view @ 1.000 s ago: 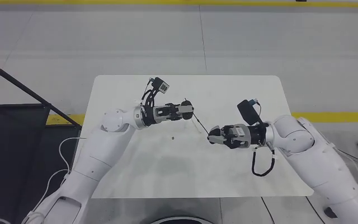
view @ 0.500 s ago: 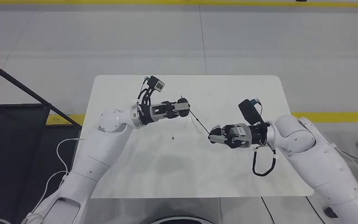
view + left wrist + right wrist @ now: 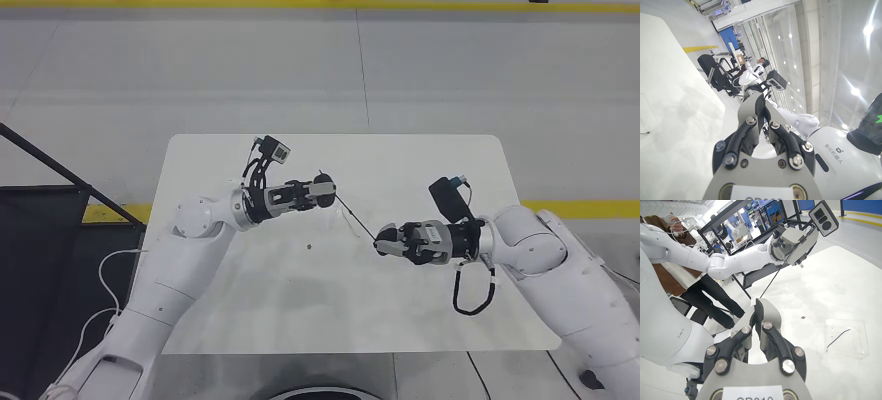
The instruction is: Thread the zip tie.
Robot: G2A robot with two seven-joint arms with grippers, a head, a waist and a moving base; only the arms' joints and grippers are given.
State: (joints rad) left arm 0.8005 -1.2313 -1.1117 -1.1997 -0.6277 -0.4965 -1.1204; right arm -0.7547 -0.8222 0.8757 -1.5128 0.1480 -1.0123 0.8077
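A thin black zip tie [image 3: 355,217] stretches in the air above the middle of the white table [image 3: 430,170], between my two grippers. My left gripper [image 3: 325,187] is shut on its far end. In the right wrist view the tie [image 3: 772,279] runs straight from that left gripper [image 3: 789,256] down to my right gripper [image 3: 757,305], whose fingers are shut on the near end. In the top view the right gripper [image 3: 382,243] sits right of the table's centre. The left wrist view has its own gripper [image 3: 762,106] pressed shut, and the tie is hidden between the pads.
A clear plastic bag [image 3: 846,338] lies flat on the table below the grippers, holding a second black zip tie [image 3: 838,337]. A small dark speck [image 3: 309,245] lies near the table's centre. A black frame [image 3: 50,165] stands off the table's left edge.
My left gripper has drawn back a little to the left and away, and the right gripper has stayed in place. The tie stays held at both ends.
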